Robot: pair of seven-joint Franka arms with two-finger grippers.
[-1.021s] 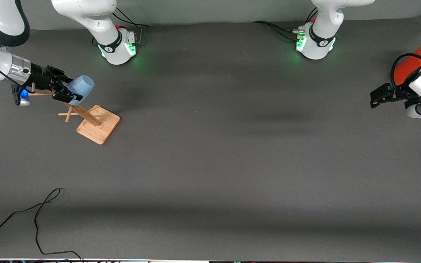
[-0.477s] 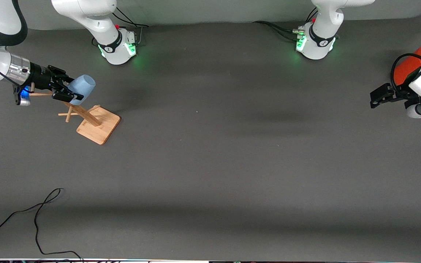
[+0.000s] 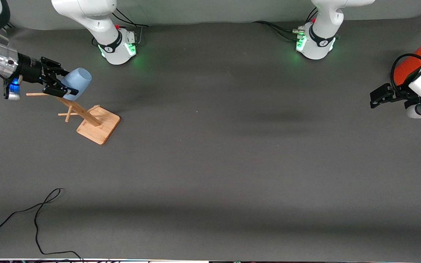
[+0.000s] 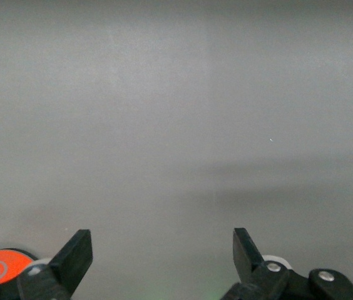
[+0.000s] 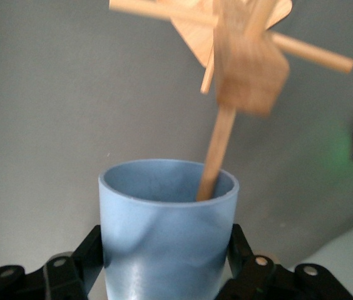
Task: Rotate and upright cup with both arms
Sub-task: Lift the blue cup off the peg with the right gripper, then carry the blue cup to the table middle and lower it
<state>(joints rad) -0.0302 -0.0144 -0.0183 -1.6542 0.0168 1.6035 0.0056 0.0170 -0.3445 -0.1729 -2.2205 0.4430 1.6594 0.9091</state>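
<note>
1. The right claw (image 3: pixel 57 87), at the upper left of the front view, is clamped on the light-blue cup (image 3: pixel 76 83), one black finger (image 5: pixel 81 259) pressed against each side of the cup's wall.
2. The cup (image 5: pixel 167 228) is held in the air on its side, its open mouth turned toward the wooden cup rack.
3. In the right wrist view, one peg (image 5: pixel 216 153) of the wooden cup rack (image 3: pixel 86 117) reaches into the cup's mouth.
4. The rack stands on its square wooden base (image 3: pixel 99 125) just below the cup in the front view, its post leaning up toward the claw and short pegs sticking out from it.
5. The left claw (image 3: pixel 378 98) waits at the right edge of the front view, its fingers (image 4: pixel 73 256) spread wide apart with nothing between them.
6. An orange-red cylinder (image 3: pixel 409 67) stands beside the left arm's wrist at the upper right.
7. A thin black cable (image 3: pixel 37 219) lies in loops across the lower left corner of the table.
</note>
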